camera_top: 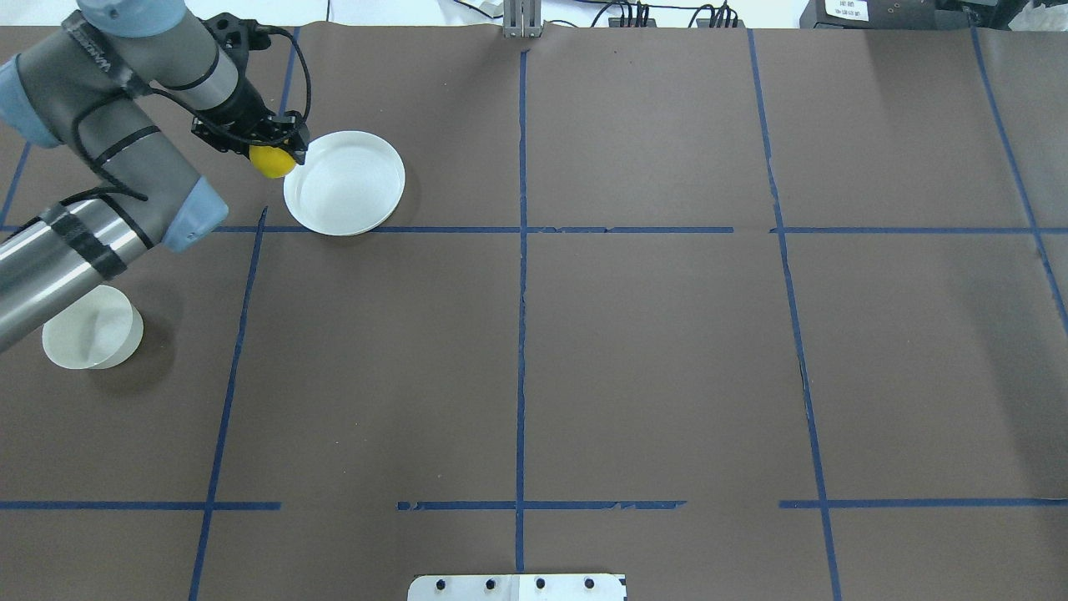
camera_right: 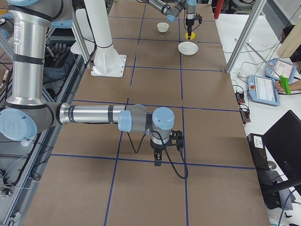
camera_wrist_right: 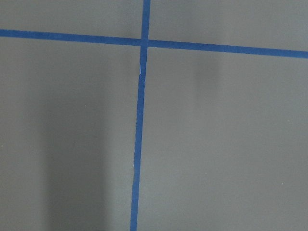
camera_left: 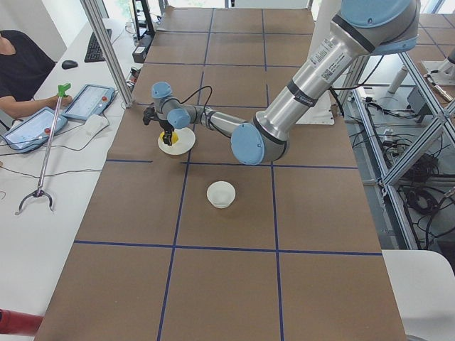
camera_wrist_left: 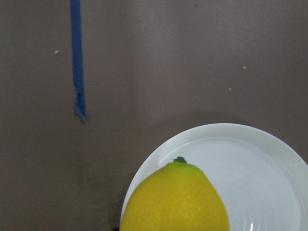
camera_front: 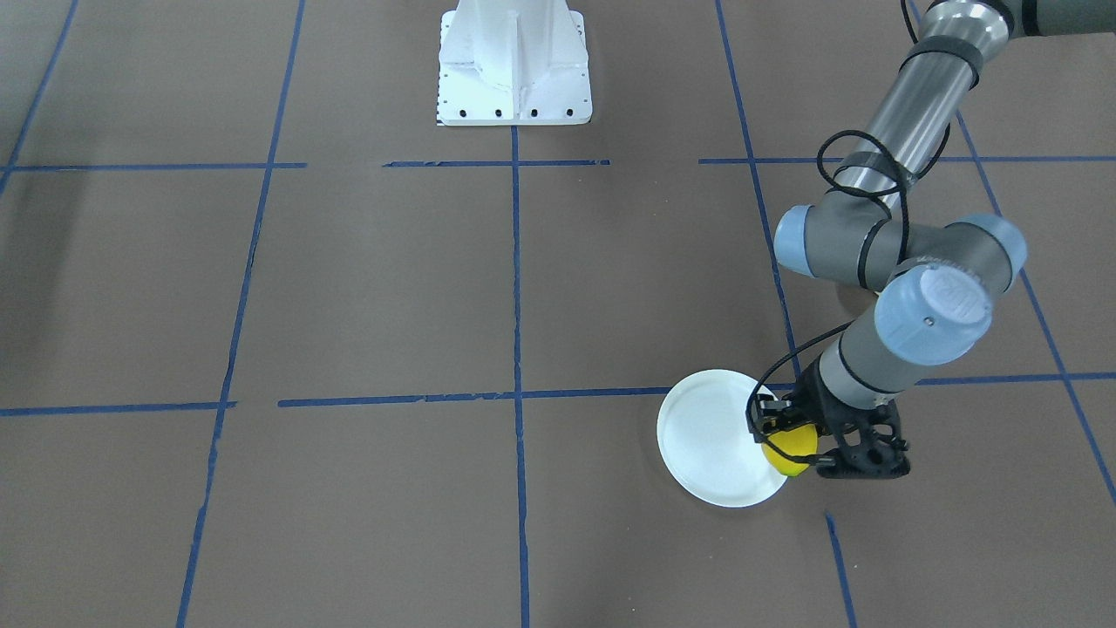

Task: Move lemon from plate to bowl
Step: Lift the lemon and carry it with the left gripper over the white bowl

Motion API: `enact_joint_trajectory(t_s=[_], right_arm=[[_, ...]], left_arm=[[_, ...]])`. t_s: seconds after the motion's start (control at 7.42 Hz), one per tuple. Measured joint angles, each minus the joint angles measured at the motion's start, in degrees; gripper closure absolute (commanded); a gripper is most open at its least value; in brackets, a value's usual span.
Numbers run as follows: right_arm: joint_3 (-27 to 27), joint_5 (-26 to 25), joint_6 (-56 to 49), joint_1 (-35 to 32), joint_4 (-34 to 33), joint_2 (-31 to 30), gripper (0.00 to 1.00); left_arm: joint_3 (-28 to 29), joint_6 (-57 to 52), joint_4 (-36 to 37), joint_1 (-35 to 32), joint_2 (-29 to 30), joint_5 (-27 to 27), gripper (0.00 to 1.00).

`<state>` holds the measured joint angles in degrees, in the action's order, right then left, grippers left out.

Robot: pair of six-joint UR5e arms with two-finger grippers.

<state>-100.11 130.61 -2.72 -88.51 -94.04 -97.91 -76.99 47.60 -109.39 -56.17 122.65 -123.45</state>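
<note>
My left gripper point(camera_top: 274, 153) is shut on the yellow lemon point(camera_top: 271, 161) and holds it over the left rim of the flat white plate point(camera_top: 346, 184). In the front view the lemon point(camera_front: 789, 451) sits between the fingers at the plate's point(camera_front: 711, 445) right edge. The left wrist view shows the lemon point(camera_wrist_left: 175, 202) close up, green tip forward, with the plate point(camera_wrist_left: 260, 163) below it. The small deep white bowl point(camera_top: 92, 327) stands nearer the robot, partly under the left arm. My right gripper point(camera_right: 158, 162) points down far off; it is open.
Brown paper with blue tape lines point(camera_top: 521, 229) covers the table. The white robot base point(camera_front: 514, 65) stands at the middle of the robot's side. An operator's tablet point(camera_left: 89, 101) and an aluminium post point(camera_left: 106, 50) are past the table's far edge.
</note>
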Motion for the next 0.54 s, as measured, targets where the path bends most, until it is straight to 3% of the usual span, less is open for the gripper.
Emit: enact_joint_trajectory(t_s=[0.27, 0.54], right_arm=[[0.0, 0.0, 0.0, 0.0, 0.0, 0.0, 0.0], [0.0, 0.0, 0.0, 0.0, 0.0, 0.0, 0.0]], left_arm=[[-13.16, 0.12, 3.27, -0.72, -10.49, 0.48, 1.0], [-21.59, 2.91, 3.07, 0.13, -20.56, 3.5, 1.0]])
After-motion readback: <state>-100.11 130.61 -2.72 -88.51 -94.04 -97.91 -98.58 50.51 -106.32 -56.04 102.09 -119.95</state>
